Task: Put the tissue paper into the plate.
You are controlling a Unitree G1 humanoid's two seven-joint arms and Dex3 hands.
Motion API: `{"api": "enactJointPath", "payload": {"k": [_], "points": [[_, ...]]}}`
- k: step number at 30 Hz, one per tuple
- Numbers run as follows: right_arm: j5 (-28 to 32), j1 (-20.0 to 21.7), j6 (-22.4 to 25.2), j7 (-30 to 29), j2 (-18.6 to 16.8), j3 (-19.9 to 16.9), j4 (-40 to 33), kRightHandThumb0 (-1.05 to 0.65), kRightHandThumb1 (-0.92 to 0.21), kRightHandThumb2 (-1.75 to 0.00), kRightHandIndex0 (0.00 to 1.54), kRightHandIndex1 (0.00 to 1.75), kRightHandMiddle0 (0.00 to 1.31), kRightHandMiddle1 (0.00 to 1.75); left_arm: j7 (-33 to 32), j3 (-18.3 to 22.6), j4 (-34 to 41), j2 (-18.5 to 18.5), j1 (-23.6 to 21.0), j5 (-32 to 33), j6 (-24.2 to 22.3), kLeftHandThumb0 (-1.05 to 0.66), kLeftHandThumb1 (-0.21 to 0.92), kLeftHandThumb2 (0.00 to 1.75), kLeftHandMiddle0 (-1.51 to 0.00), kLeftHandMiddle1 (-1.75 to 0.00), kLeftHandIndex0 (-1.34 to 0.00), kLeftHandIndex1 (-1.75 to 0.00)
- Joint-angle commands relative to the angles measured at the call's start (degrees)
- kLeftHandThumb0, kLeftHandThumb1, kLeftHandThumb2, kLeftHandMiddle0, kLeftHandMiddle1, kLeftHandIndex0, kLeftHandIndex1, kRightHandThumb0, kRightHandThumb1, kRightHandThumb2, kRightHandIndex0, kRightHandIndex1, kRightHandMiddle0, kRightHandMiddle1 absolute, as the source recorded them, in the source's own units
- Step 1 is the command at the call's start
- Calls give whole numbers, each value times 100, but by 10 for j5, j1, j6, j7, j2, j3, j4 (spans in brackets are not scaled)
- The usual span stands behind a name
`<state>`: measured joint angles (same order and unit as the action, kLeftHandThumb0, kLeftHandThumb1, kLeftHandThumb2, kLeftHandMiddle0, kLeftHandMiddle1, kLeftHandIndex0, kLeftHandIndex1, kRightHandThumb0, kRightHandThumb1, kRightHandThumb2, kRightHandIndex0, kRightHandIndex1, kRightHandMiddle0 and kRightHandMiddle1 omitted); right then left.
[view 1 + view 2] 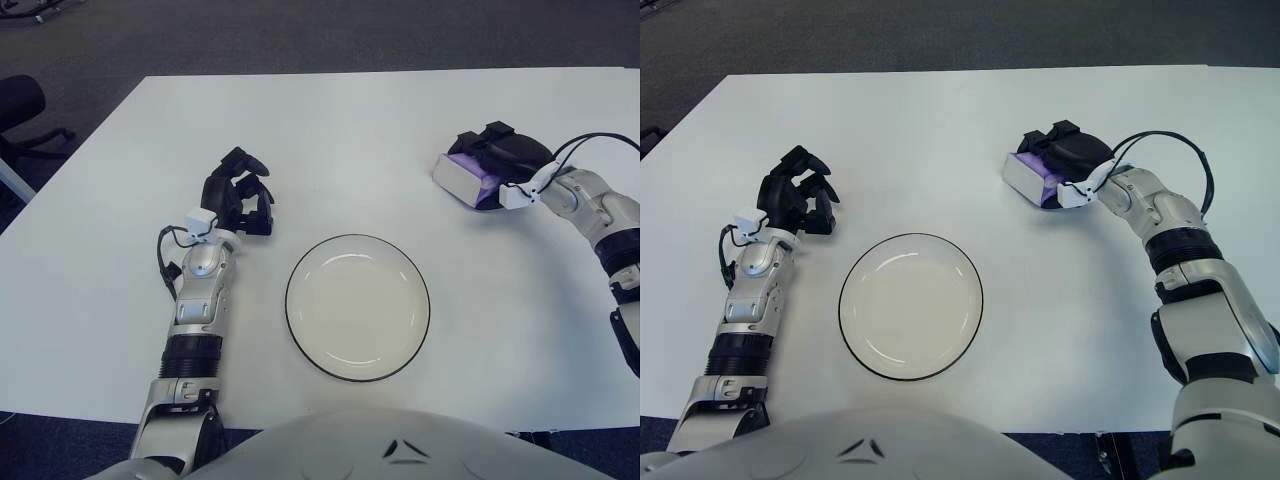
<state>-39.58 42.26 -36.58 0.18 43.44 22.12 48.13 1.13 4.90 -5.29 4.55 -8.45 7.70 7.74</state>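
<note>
Gripping the tissue pack at the far right

Spanning both views is a white worktop (360, 130). Near its front edge sits the plate (357, 306), white with a dark rim and nothing in it. Left of the plate shows the left hand (238, 195), fingers curled and holding nothing. Well right of the plate, the right hand (503, 158) covers the tissue pack (458, 179), its fingers closing over the top.
</note>
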Motion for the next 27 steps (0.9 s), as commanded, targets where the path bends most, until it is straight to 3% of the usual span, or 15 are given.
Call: {"api": "enactJointPath", "payload": {"k": [1,5,9,11,19,23,27], "points": [[21,-32,-18,14,-15,-1,33,47,-28,-135,60,174,75,174,-5,-4,-41,-30,71,-4,8,-1,-8,175,-90,-175,-72,-169],[25,-33,-34,-5,-13,-2,34,49,-25,-139,65,174,80,175,-4,-4,-44,-29,69,-4,11,-1,-8,175,-90,-175,-73,-168],[45,-51,-35,-9,-9,-24,-48,50,-23,-142,67,175,84,175,-4,-3,-49,-29,66,-2,12,-1,-8,175,-90,-175,-73,-168],[54,-67,-25,-5,-6,-38,-106,50,-23,-142,67,175,85,175,-4,-3,-50,-29,65,-2,11,-1,-8,175,-90,-175,-73,-168],[80,-106,17,1,-16,-88,-225,51,-21,-144,69,175,91,175,-4,-4,-55,-29,62,-2,13,-1,-8,175,-90,-175,-73,-168],[102,-133,75,18,-33,-127,-352,52,-18,-148,72,175,96,175,-1,-4,-58,-29,61,-1,16,-1,-8,175,-90,-175,-72,-168],[103,-144,95,6,-59,-140,-392,53,-16,-150,73,175,99,175,0,-5,-63,-28,59,-3,20,-1,-8,175,-90,-175,-72,-168]]}}
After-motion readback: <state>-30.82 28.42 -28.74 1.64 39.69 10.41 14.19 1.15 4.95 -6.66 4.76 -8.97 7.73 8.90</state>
